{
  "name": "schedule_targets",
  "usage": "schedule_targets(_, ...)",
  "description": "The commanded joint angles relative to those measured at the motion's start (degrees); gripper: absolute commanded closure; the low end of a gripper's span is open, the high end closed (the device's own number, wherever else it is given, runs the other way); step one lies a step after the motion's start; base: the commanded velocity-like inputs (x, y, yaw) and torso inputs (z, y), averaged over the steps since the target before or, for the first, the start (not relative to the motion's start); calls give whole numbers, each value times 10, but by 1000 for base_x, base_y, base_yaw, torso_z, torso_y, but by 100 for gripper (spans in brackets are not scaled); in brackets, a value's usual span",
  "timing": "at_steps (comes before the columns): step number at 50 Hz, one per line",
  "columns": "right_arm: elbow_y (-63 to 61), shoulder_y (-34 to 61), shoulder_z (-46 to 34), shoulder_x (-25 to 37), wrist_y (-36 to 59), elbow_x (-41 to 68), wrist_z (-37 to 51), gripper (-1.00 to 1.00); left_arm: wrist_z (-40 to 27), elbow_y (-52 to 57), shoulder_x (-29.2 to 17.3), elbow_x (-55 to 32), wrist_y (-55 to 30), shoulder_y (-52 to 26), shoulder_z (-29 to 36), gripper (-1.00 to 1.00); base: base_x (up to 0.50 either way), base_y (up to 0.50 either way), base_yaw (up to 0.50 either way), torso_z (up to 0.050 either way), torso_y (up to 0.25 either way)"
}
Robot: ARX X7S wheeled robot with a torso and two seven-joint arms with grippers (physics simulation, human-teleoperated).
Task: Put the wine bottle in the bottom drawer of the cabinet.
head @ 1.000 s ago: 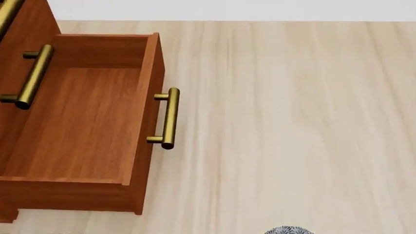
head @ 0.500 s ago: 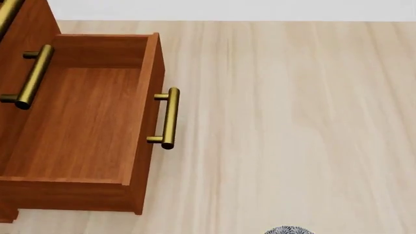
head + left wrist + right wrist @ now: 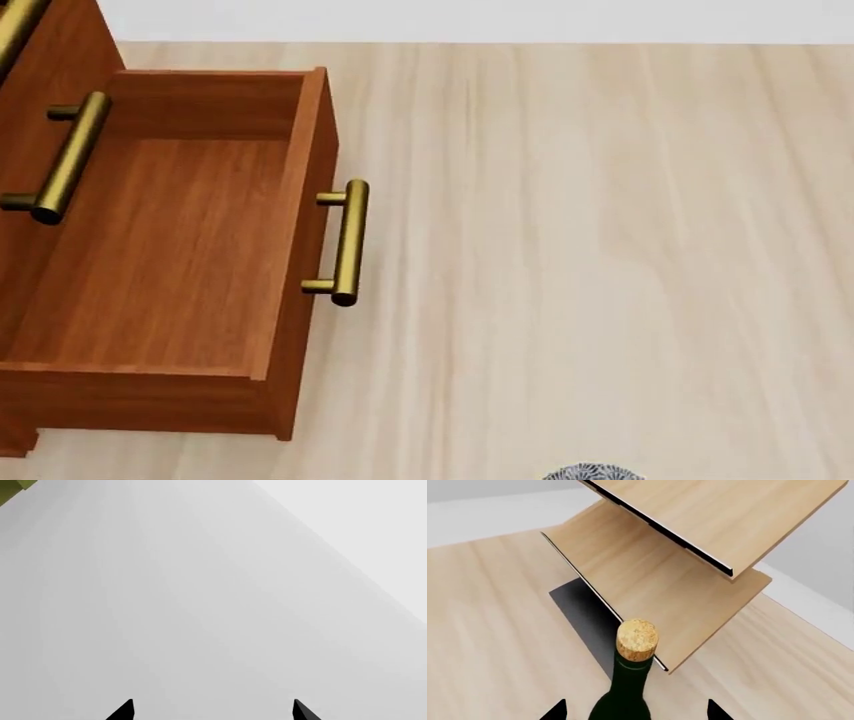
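While the right hand (image 3: 635,712) gapes, the wine bottle (image 3: 627,690) stands between its fingertips.

The reddish-brown wooden bottom drawer (image 3: 174,250) shows smooth, satin grain; its brass bar handle (image 3: 347,242) looks brushed metal. The pale light-wood surface (image 3: 601,250) is matt and streaked. The dark green glass wine bottle (image 3: 624,700) is glossy, its tan cork (image 3: 637,639) grainy and rough.
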Motion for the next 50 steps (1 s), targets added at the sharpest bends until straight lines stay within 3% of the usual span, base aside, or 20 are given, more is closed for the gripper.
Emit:
schedule_targets(1, 20, 9, -17, 5, -10, -12, -5, -100, 1, -2, 1, 1, 0, 0, 0, -100, 0, 0, 0, 0, 0)
schedule_targets(50, 89, 41, -76, 10, -42, -48, -17, -100, 5, -3, 5, 1, 1, -4, -3, -100, 0, 0, 0, 0, 0)
